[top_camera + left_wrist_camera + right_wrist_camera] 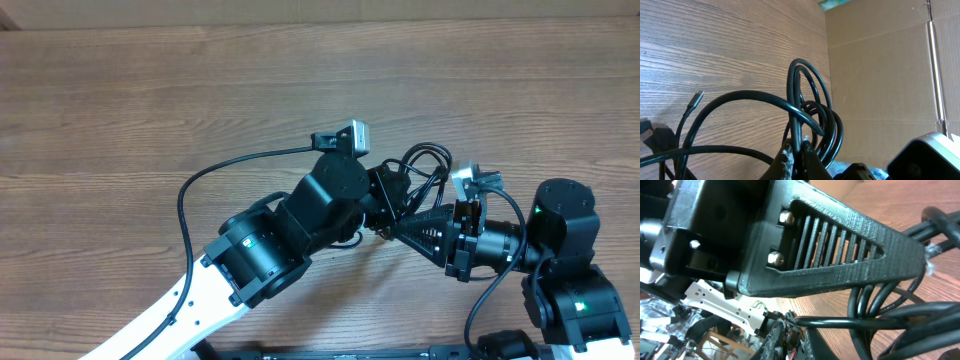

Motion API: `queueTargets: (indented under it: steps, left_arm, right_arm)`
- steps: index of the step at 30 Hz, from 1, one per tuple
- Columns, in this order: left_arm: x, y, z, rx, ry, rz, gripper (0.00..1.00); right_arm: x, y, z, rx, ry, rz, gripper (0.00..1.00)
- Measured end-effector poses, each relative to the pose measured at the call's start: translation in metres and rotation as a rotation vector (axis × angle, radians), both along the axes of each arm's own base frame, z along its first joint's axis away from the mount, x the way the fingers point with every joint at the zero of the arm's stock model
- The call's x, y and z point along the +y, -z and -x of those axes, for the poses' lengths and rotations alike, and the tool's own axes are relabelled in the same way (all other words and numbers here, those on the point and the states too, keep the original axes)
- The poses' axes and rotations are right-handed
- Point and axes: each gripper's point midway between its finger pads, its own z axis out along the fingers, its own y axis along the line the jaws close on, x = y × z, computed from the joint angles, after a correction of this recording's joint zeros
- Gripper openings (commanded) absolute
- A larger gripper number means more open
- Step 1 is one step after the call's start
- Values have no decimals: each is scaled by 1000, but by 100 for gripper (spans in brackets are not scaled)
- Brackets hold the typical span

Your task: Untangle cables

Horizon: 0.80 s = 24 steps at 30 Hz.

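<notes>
The cables [795, 107] sit as a small knot of black loops lifted off the table [200, 90], hanging between the two claws near its middle right. One loose strand hangs above the wood and ends in a plug [697, 97]. The left claw [799, 152] is pressed together on the knot, with several loops rising out from between its tips. The right claw [795, 330] faces it from just beside; it looks pinched on a single strand that runs out sideways from its tips, though the left claw's ribbed finger fills most of that view and the grip is hard to make out. The step in hand appears to be the pull-apart: one claw anchors the bundle while the other takes a strand to draw free. The next move probably calls for easing the claws apart slowly along the strand's line, watching whether the loops slide open or cinch tighter, and regripping elsewhere if they bind.
</notes>
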Motion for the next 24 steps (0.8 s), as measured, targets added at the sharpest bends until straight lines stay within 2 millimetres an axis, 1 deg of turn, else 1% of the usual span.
queueTargets:
  steps: [2,4,5,6,7,8,9,10,12,14,18,21,23,24]
  left_arm:
    - [0,0,0,0,0,0,4]
    - [0,0,0,0,0,0,4]
    - [0,0,0,0,-1,0,4]
    - [0,0,-1,0,-2,0,4]
    - [1,0,-1,0,-3,0,4]
    - [2,0,-2,1,-6,0,4]
    - [2,0,-3,1,-7,0,4]
    - [3,0,-5,1,-13,0,4]
    - [5,0,-7,0,-21,0,4]
    - [6,0,-7,1,-21,0,4]
    - [6,0,-7,1,-21,1,4]
    - [5,0,-6,3,-15,3,4]
    - [5,0,-6,3,-14,4,4]
    - [5,0,-6,4,-13,4,4]
  right_arm:
    - [0,0,-1,-1,3,2,5]
    - [0,1,-1,-1,7,3,5]
    - [-1,1,-2,-1,9,4,11]
    - [-1,1,-2,2,10,5,29]
    - [-1,2,-2,6,12,6,45]
    - [-1,2,-2,7,14,9,55]
    - [-1,4,-2,18,19,12,59]
    - [-2,6,-1,24,20,17,67]
    - [-3,10,-2,56,38,29,70]
    - [-5,15,-4,75,58,43,69]
    - [-6,18,-8,82,80,57,52]
    - [-6,20,-13,88,86,61,28]
    - [-6,24,-17,98,87,68,5]
    - [-6,26,-19,106,91,72,4]
